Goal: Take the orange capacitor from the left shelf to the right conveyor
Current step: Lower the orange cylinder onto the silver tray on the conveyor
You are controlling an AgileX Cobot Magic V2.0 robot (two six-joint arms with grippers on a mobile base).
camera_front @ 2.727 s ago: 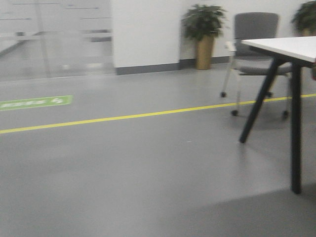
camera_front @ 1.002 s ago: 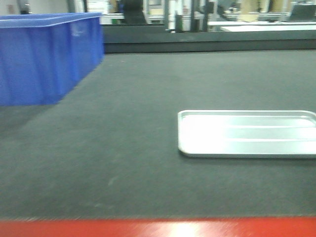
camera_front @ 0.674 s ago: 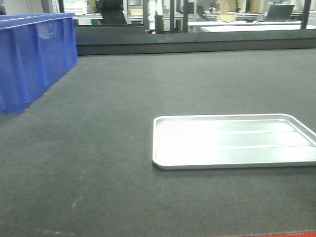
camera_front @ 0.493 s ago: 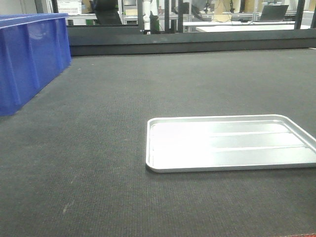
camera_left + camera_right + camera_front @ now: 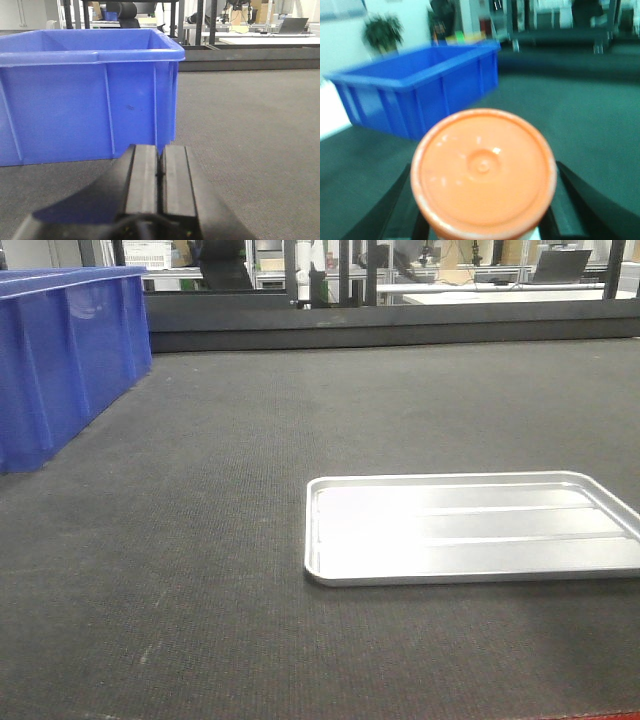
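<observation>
Right gripper [image 5: 485, 212] clamps orange capacitor [image 5: 483, 172]; left gripper [image 5: 160, 165] pressed together. Lower it upright onto right conveyor [image 5: 200, 540], 9 o'clock of tray [image 5: 470, 578].

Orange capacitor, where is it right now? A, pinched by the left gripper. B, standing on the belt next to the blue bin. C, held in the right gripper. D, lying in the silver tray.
C: the right wrist view shows the orange capacitor end-on, filling the gap in the right gripper with a dark finger on each side of it, while the silver tray in the front view has nothing on it.
</observation>
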